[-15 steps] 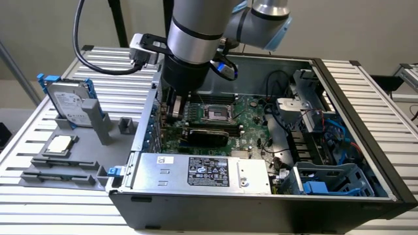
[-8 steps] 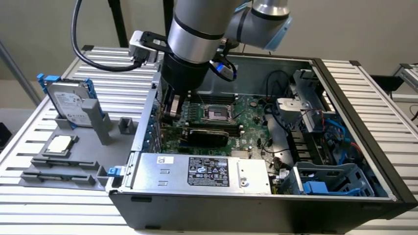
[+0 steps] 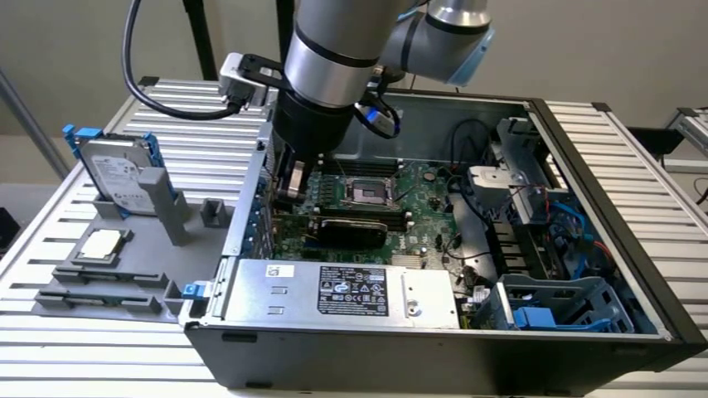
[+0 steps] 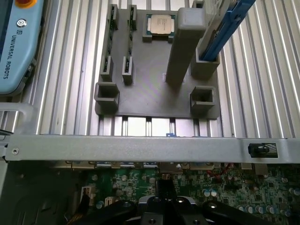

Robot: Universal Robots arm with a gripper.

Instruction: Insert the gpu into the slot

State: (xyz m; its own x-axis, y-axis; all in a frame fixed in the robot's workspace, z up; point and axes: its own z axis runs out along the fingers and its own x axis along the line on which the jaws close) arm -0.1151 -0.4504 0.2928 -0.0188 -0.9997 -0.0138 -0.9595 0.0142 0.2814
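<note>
1. One robot arm (image 3: 332, 50) reaches down into an open computer case (image 3: 443, 348) that lies on a slatted metal table (image 3: 619, 133).
2. Its gripper (image 3: 290, 192) sits low over the green motherboard (image 3: 426, 199), just inside the case wall on the exterior view's left.
3. The fingers are fully closed; they pinch nothing.
4. In the wrist view, the gripper (image 4: 165, 202) shows as dark metal parts just above the motherboard (image 4: 225, 187).
5. The gpu (image 3: 345, 228), a thin black card, lies across the board right beside the fingers, toward the silver power supply (image 3: 343, 290).
6. The slot is hidden under the card, so its state cannot be told.
7. Beyond the fingers, outside the case wall, a grey fixture tray (image 4: 150, 93) holds a CPU chip (image 4: 160, 23).
8. A hard drive (image 3: 116, 170) with blue rails stands upright on that tray.
</note>
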